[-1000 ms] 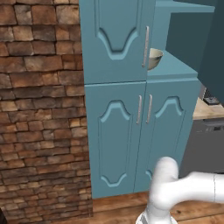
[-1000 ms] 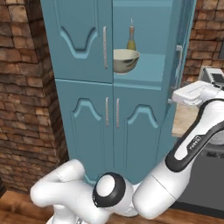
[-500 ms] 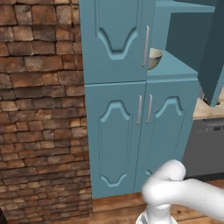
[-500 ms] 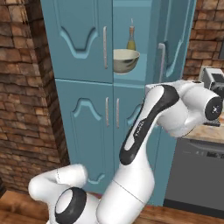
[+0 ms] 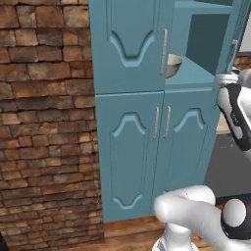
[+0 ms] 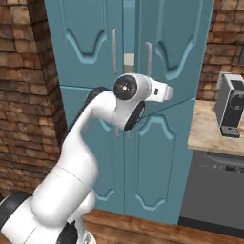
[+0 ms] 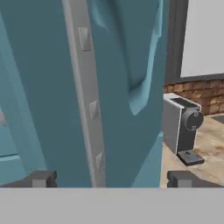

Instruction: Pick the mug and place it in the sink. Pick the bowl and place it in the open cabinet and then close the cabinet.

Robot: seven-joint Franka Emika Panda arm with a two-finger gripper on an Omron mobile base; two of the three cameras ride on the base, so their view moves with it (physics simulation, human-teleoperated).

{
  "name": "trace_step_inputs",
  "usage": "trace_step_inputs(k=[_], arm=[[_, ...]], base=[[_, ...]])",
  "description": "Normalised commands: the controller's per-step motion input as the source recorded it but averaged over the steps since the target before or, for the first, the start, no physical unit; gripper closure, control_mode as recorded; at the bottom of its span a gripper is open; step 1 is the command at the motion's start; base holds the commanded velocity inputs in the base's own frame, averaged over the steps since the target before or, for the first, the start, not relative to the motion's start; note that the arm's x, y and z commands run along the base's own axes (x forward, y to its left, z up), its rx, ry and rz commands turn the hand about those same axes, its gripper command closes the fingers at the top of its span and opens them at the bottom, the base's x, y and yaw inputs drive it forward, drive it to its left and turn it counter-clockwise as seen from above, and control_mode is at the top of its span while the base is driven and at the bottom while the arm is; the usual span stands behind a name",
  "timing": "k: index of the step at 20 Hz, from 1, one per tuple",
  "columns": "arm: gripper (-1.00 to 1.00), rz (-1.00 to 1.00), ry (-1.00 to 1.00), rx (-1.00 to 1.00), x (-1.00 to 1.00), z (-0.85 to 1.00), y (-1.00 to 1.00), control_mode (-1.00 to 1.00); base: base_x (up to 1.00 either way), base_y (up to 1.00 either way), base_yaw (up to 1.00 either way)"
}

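The bowl (image 5: 173, 66) sits on the shelf inside the tall teal cabinet (image 5: 127, 44), behind the edge of its shut left door. The cabinet's right door (image 6: 178, 45) stands partly swung in and covers the bowl in the right base view. My gripper (image 7: 111, 179) is open, close against that door's free edge (image 7: 89, 109), with nothing held. One dark fingertip (image 7: 41, 179) shows on each side of the edge. My arm (image 6: 126, 102) reaches across the cabinet front. The mug and the sink are out of view.
A grey coffee machine (image 6: 231, 105) stands on the beige counter (image 6: 212, 131) to the right of the cabinet, above a dark dishwasher front (image 6: 219, 190). A brick wall (image 5: 44, 122) flanks the cabinet on the left. Lower double doors (image 5: 162, 122) are shut.
My arm has swung from the right across the cabinet front. The open right door has swung inward toward shut. The gripper has stayed open.
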Motion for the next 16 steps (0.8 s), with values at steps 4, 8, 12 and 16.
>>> trace_step_inputs(k=[4, 8, 12, 16], arm=[[-1.00, -0.61, 0.10, -0.02, 0.22, -0.02, 0.84, -1.00], [-1.00, -0.51, 0.00, 0.00, 0.56, -0.09, 0.70, -1.00], [-1.00, 0.01, 0.03, 0.09, 1.00, 0.00, -0.19, -1.00], [-1.00, 0.29, 0.11, 0.10, 1.00, 0.00, -0.51, -1.00]], base=[[0.00, 0.00, 0.00], [0.00, 0.00, 0.00], [0.00, 0.00, 0.00], [0.00, 0.00, 0.00]])
